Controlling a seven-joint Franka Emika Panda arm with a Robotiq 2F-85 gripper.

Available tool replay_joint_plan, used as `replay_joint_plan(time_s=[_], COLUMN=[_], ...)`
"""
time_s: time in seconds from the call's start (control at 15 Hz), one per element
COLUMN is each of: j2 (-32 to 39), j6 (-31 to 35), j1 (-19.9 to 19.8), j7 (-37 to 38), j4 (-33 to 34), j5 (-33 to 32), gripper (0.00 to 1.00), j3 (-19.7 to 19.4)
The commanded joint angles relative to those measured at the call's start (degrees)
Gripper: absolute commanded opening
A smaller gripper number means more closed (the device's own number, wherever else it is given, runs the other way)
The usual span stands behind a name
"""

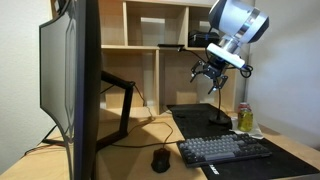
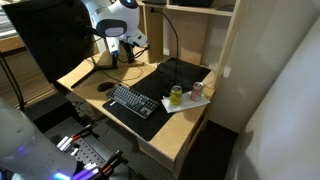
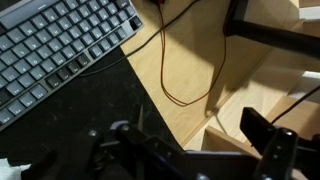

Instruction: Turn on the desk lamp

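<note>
The desk lamp's thin black stem [image 1: 216,103] rises from a small base [image 1: 218,122] on the black desk mat. In an exterior view its curved gooseneck [image 2: 177,35] arches up beside the shelf. Its bar head [image 1: 197,41] sits at shelf height. My gripper [image 1: 209,74] hangs in the air next to the upper stem, above the mat, with its fingers spread open and empty. It also shows in an exterior view [image 2: 129,47]. In the wrist view my gripper [image 3: 190,150] looks down on the desk and mat. I cannot make out the lamp there.
A keyboard [image 1: 225,150] [image 2: 132,101] [image 3: 60,45] lies on the mat, with a mouse [image 1: 160,158] beside it. A large monitor [image 1: 70,80] on a thick black arm [image 1: 125,100] stands nearby. Drink cans [image 2: 176,95] [image 1: 245,117] stand at the desk edge. A wooden shelf [image 1: 150,45] stands behind.
</note>
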Motion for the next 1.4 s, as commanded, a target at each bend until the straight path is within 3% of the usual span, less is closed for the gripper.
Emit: replay_joint_plan(time_s=[0.0, 0.13, 0.27, 0.67, 0.73, 1.07, 1.33], j2=[0.9, 1.2, 6.2, 19.1, 15.1, 16.6, 28.4], j6=[-0.2, -0.5, -7.7, -5.8, -5.3, -5.3, -2.2], j1=[-2.4, -2.5, -3.3, -5.5, -4.9, -5.0, -5.6], j7=[0.2, 0.6, 0.7, 7.7, 5.2, 5.4, 13.7], j4=[1.1, 1.7, 7.1, 18.6, 14.2, 15.6, 26.6], j5=[0.5, 0.7, 7.8, 19.9, 16.8, 16.9, 25.1], gripper=[1.00, 1.00, 1.00, 1.00, 1.00, 1.00, 1.00], j3=[2.1, 2.1, 2.2, 2.5, 2.3, 2.6, 3.7])
